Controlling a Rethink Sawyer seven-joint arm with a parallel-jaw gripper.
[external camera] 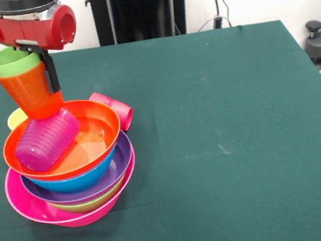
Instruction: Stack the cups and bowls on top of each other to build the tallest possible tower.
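We see the tower (71,171) at the left of the green desk (221,117): pink bowl (40,210) as base, then green, purple, blue and orange bowl (96,137) nested, and a purple cup (45,142) lying on its side inside the top bowl. Directly above it hangs the gripper (39,69), closed on the orange cup (31,92), which has the green cup (7,61) nested in it and tilts over the bowl's far rim. We judge the risk is that, released at this tilt, the pair topples or rolls off against the purple cup. A pink cup (116,108) and a yellow cup (15,119) lie just behind the tower.
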